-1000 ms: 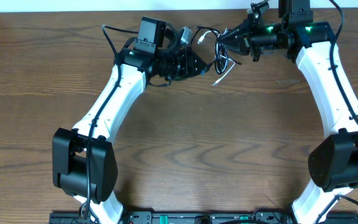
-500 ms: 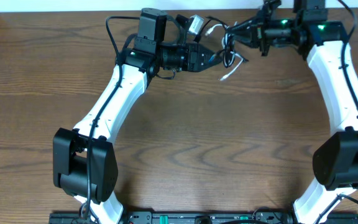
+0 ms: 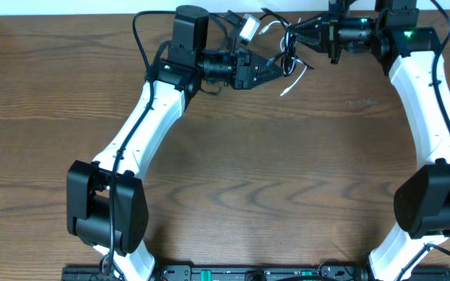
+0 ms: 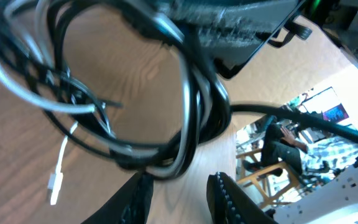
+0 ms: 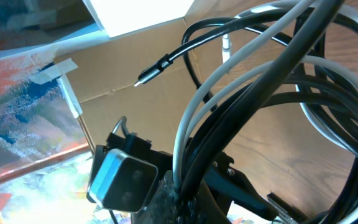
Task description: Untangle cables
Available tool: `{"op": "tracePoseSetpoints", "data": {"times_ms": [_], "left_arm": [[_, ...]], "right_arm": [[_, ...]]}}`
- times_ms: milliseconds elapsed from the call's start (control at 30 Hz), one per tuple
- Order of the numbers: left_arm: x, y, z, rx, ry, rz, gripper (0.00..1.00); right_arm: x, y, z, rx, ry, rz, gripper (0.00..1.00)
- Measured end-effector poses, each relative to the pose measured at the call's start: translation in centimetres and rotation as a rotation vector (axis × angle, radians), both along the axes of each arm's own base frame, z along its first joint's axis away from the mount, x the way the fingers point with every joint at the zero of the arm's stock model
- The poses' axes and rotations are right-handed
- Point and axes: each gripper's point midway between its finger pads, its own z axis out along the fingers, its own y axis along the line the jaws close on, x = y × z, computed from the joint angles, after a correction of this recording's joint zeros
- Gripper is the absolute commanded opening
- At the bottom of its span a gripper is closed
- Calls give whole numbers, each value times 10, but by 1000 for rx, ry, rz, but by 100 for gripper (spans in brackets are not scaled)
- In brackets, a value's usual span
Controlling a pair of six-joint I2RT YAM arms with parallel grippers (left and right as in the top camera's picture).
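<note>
**Now: tangle pinched on the right, left tips at the loop**

Nearest me the table [image 3: 233,179] is bare wood, with both arms reaching away toward its far edge. The left gripper [image 3: 276,70] comes first, pointing right. In its wrist view the fingers [image 4: 135,199] stand partly apart with wood showing between them. The bottom of the loop lies right at their tips, and I cannot tell whether it rests on them. I see nothing pinched there.

Just past those tips are the cables [image 3: 286,56], black and white coiled together in a few overlapping rings and lifted off the wood. Their long axis runs near to far. The white plug [image 3: 287,89] dangles loose at the near end, and the top of the bundle goes up into the right gripper [image 3: 294,35].

That gripper points left, toward the other, and is clamped tight on the cables. In its own view both cords fan out from the finger [image 5: 173,199], and a black plug end [image 5: 148,76] sticks out free beyond.

So the right arm owns the tangle, and the left sits beside and slightly nearer than it. I judge the coming move turns on the left tips catching a single strand of that loop, then drawing it leftward away from the right jaws.
</note>
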Motion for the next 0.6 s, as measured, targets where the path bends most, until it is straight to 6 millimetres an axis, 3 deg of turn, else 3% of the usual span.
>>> {"op": "tracePoseSetpoints", "data": {"times_ms": [300,433,600], "left_arm": [[9,-16,-5,50,-59,71,33],[12,-21,0,41,-107,79,25],[17,-24,12,11,-162,90,25]], "right_arm": [[-6,6,3,21,2,34,1],[-6,6,4,23,0,37,1],[-7,8,5,26,-2,43,1]]}}
